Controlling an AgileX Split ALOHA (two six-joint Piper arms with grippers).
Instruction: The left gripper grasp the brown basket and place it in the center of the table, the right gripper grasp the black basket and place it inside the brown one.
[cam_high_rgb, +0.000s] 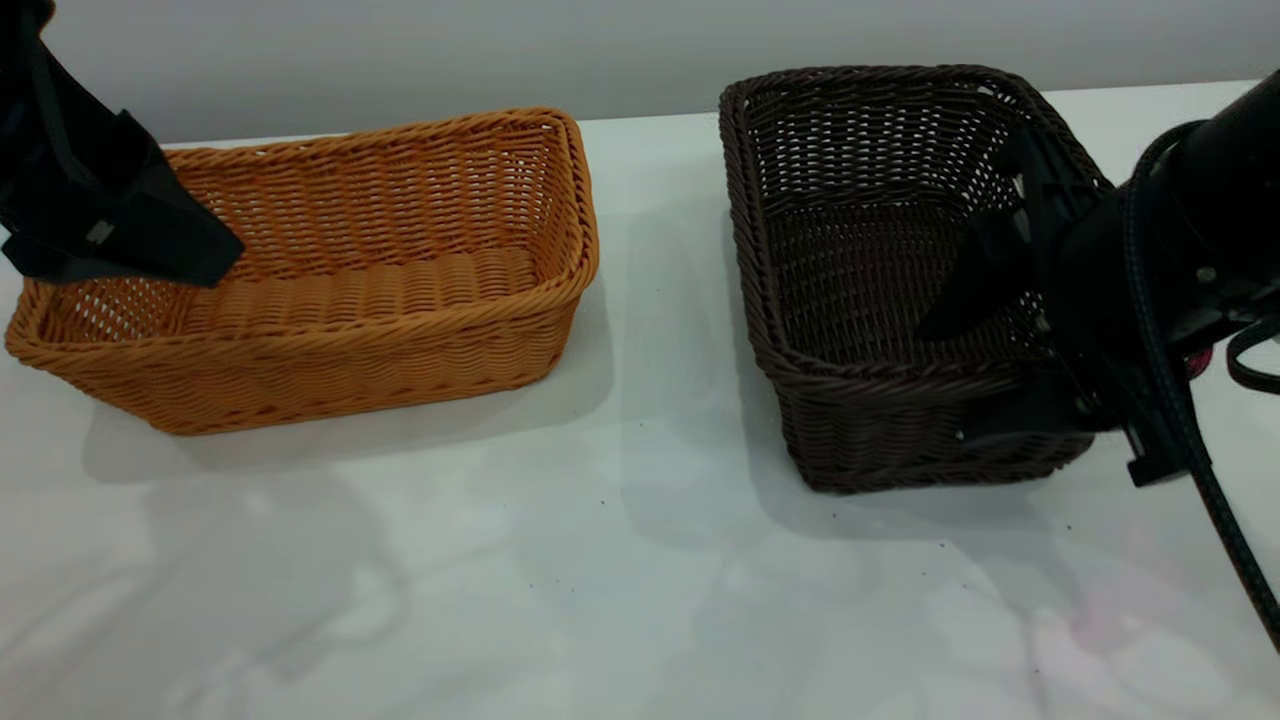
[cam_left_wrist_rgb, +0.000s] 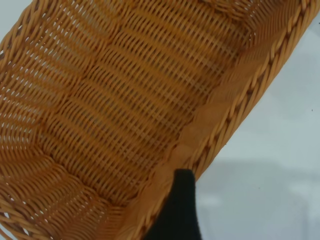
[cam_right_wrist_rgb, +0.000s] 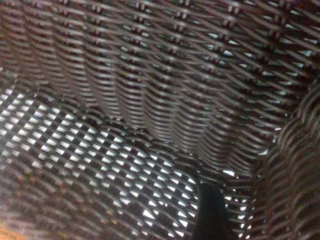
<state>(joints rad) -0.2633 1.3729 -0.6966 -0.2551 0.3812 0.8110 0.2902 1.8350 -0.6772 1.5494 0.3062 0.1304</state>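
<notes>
Exterior view shows the left gripper (cam_high_rgb: 150, 250) at the brown basket's (cam_high_rgb: 380, 290) left end, hovering open above it, so the basket stretches away rightward from the claw along its long axis, which runs nearly across the table (cam_high_rgb: 620, 560). From the left wrist view a single black finger (cam_left_wrist_rgb: 179, 210) shows above the rim; it has not clamped the wall. Table centre lies to the right of this claw, so that arm is the nearer one for the pull. Meanwhile the right gripper (cam_high_rgb: 1000, 350) straddles the black basket's (cam_high_rgb: 850, 250) near right wall, one finger inside and one outside, not yet closed on it. That basket's long axis points away toward the back wall.
</notes>
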